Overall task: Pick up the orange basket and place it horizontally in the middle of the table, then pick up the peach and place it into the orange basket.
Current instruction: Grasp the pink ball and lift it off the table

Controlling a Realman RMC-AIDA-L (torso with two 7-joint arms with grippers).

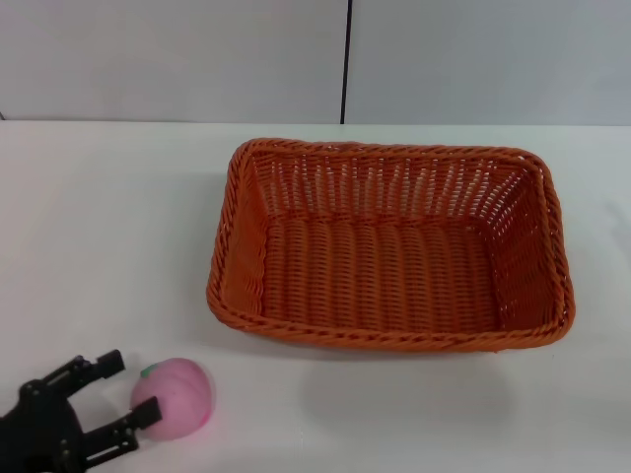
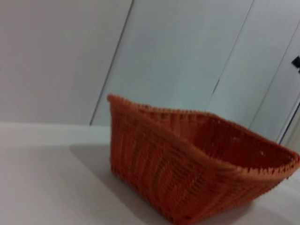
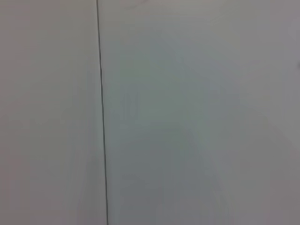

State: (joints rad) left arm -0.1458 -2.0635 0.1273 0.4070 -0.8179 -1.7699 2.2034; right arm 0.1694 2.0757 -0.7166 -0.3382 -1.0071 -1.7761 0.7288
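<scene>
The orange basket (image 1: 389, 246) lies lengthwise across the middle of the white table (image 1: 99, 217), empty; the left wrist view shows its woven side (image 2: 187, 164). The pink peach (image 1: 175, 396) rests on the table near the front left corner, outside the basket. My left gripper (image 1: 128, 389) is open at the front left, its black fingers (image 1: 104, 365) spread just left of the peach, one tip close to or touching it. The right gripper is out of view.
A grey panelled wall (image 1: 345, 59) with a dark vertical seam stands behind the table. The right wrist view holds only that wall (image 3: 187, 117) and a seam.
</scene>
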